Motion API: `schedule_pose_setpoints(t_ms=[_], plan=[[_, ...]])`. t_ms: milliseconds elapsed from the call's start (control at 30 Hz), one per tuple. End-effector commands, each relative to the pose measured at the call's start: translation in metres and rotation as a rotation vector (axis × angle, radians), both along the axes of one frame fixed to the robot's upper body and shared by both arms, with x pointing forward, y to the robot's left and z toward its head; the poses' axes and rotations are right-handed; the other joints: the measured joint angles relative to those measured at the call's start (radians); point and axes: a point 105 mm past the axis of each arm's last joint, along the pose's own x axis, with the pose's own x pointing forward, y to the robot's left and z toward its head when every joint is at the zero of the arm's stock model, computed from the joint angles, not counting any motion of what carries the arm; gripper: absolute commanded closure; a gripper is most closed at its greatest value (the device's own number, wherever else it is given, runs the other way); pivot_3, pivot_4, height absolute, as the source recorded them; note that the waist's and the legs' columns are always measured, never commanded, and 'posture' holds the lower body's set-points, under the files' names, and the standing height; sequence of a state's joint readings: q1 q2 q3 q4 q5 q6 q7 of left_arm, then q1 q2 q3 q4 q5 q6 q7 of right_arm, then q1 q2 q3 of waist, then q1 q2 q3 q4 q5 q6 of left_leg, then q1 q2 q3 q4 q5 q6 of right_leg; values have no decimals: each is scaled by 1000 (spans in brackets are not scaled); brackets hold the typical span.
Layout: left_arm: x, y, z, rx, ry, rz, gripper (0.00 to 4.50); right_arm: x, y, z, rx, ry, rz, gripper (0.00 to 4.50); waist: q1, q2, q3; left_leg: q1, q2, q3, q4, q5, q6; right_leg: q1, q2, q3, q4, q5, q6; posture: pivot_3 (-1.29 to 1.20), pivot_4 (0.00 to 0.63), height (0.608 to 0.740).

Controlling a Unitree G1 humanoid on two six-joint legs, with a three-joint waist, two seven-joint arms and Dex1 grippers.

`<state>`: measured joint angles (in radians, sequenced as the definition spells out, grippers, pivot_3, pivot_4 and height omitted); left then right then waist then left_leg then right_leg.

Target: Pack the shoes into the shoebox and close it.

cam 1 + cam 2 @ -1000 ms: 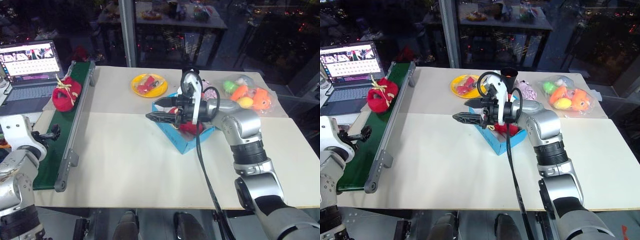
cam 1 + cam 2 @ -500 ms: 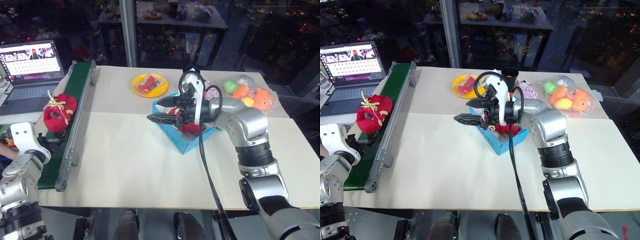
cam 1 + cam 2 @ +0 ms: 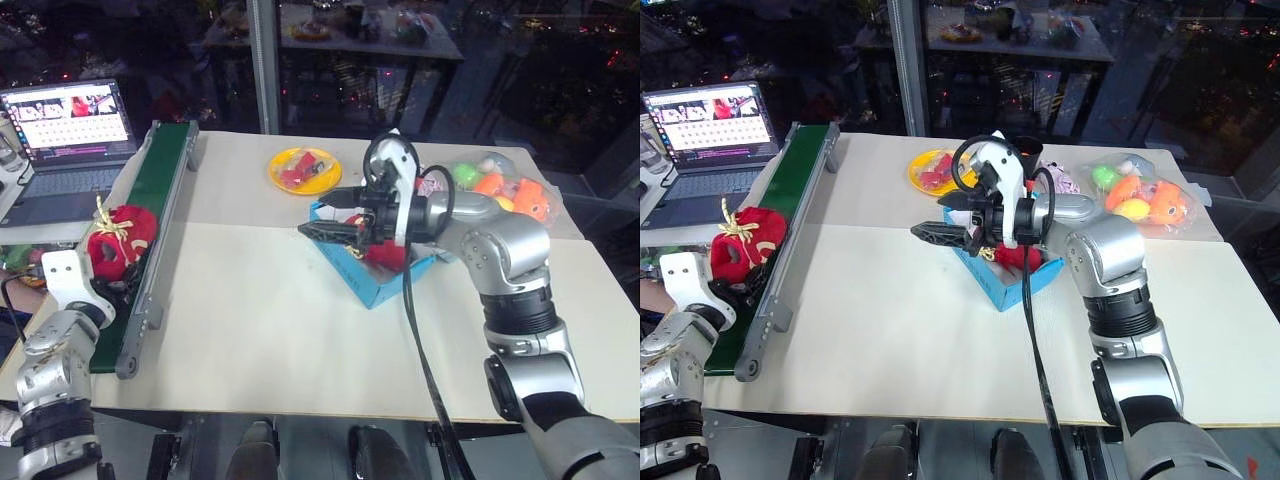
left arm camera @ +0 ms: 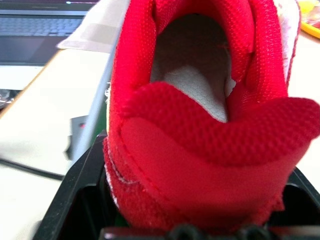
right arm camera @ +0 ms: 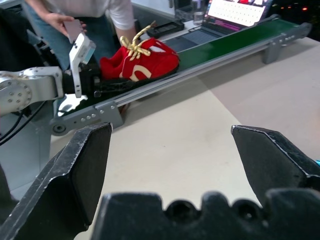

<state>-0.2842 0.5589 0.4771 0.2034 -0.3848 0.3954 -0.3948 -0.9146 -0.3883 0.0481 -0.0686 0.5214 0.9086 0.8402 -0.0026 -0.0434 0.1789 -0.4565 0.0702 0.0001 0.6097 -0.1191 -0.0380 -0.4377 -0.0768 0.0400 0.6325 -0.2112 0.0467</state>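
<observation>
- One red shoe (image 3: 118, 238) with a gold bow lies on the green conveyor belt (image 3: 150, 215) that runs along the bench's left edge; it sits toward the near end, presumably because the belt is what brings it within the left arm's reach.
- The left gripper (image 3: 732, 291) is at the shoe's heel, and the left wrist view has the heel and open collar (image 4: 200, 150) lying between the black fingers. The jaws stand partly open around the heel; whether they already pinch it cannot be told.
- Coming in level from the heel end looks sensible: the stiff heel gives soft fabric something firm to grip.
- The blue shoebox (image 3: 372, 270) stands open near the middle of the bench, turned corner-on to the robot, with a second red shoe (image 3: 385, 255) already inside.
- The right gripper (image 3: 322, 213) hangs in the air over the box's left corner, pointing toward the conveyor, jaws spread wide and holding nothing. It looks parked there to receive or guide the second shoe, or to deal with the lid later.
- A yellow plate (image 3: 303, 171) of small red pieces and a clear bag of coloured toys (image 3: 500, 192) lie toward the far edge, out of the way.
- A laptop (image 3: 70, 130) sits beyond the left edge.
</observation>
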Motion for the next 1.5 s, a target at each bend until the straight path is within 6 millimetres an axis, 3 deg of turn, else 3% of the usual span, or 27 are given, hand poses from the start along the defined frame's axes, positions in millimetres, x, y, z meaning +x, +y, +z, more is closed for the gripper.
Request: schedule_pose_setpoints(t_ms=[33,100,200,300,433,667,867,900,1100,1167,1267,1400,1500], plan=[[16,-64,93,10,-274,-218,1806,6,-7,34,238,65,-42,0,3,-1,0,0,0,0,0,0,0,0,0,0,0,0,0,0,150,736],[18,-89,114,-2,-324,-295,1806,14,-10,42,341,145,-75,0,3,-1,0,-1,0,-1,1,0,0,0,0,0,0,0,0,0,150,736],[22,-144,147,-35,-396,-451,1806,23,-11,47,483,290,-105,0,0,-1,0,-1,0,0,1,0,0,1,0,0,0,1,1,0,150,736],[22,-172,159,-68,-411,-521,1806,27,-11,51,564,359,-121,0,-4,-1,0,-1,0,-1,0,0,0,1,1,0,0,1,1,0,150,736],[19,-230,169,-105,-411,-698,1806,29,-13,60,617,368,-148,0,-13,-1,0,-1,0,-1,1,0,1,0,1,0,1,1,1,0,150,736],[15,-267,164,-160,-379,-823,1806,28,-21,74,665,337,-179,0,-24,0,0,0,0,-1,1,0,1,0,1,1,1,1,1,0,150,736],[10,-280,159,-185,-355,-873,1806,36,-29,77,714,331,-236,0,-24,0,0,0,0,-1,1,0,1,1,1,1,0,1,1,0,150,736],[9,-282,158,-189,-349,-878,1806,37,-31,78,727,330,-241,497,-23,0,0,0,0,-1,1,0,1,1,1,1,0,1,1,0,150,736],[9,-281,156,-199,-331,-875,1806,39,-32,83,756,320,-248,2388,-19,0,0,-1,0,-1,1,0,1,1,1,1,0,1,1,0,150,736],[10,-279,155,-208,-327,-866,826,41,-32,85,763,317,-254,3031,-19,0,0,-1,0,-1,1,0,1,1,1,1,0,1,1,0,150,736],[10,-275,156,-227,-330,-860,0,43,-33,86,766,309,-264,3810,-18,0,0,-1,0,-1,1,0,1,1,1,1,0,1,1,0,150,736],[15,-260,152,-217,-298,-796,0,48,-39,88,716,247,-317,4017,-18,0,0,-1,0,-1,1,0,1,1,1,1,-1,1,1,0,150,736],[19,-236,146,-184,-279,-722,0,52,-45,84,502,103,-386,4025,-19,0,0,-1,0,-1,1,0,1,1,1,1,0,1,1,0,150,736]])
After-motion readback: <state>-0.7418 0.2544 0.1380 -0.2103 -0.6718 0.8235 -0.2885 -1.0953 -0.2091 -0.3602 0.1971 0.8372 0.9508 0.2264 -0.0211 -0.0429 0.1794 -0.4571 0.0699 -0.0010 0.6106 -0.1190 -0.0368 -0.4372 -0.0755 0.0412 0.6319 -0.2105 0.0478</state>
